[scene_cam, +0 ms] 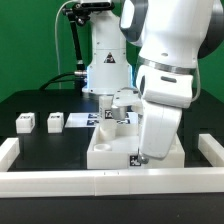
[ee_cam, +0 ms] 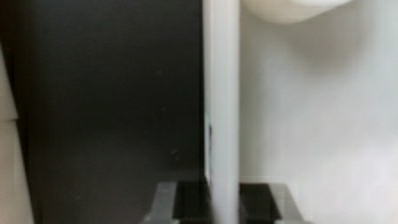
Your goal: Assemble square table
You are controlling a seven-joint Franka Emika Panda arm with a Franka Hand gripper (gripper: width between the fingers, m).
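Nearest, along the front edge: long white rail point(scene_cam: 100, 186), with the white panel point(scene_cam: 108, 150) of the square table just behind it on the black table point(scene_cam: 40, 105). Likely step: shifting that panel by its rim point(ee_cam: 217, 100) to square it against the rail. Best done slowly. Keep the pull level, panel flat on the table, no tipping. Hold the wrist straight to spare the thin rim any twist. Stop on contact with the rail; no forcing. Beware a shallow hold, easy to slip off.

Next back, gripper point(ee_cam: 219, 203): pressed almost together, dark fingers point(ee_cam: 180, 203) on either side of the thin white rim, seemingly pinching it. White panel surface to one side, black table to the other. Rounded white shape point(ee_cam: 294, 8) farther along the rim: too blurred to name. In the exterior view, largely masked by the arm's own bulk.

Farther off, toward the exterior view's left: loose leg point(scene_cam: 25, 122) and a second leg point(scene_cam: 54, 122), standing apart, untouched, well clear of the panel. Beside them, nearer the panel: marker board point(scene_cam: 82, 119), flat on the table.
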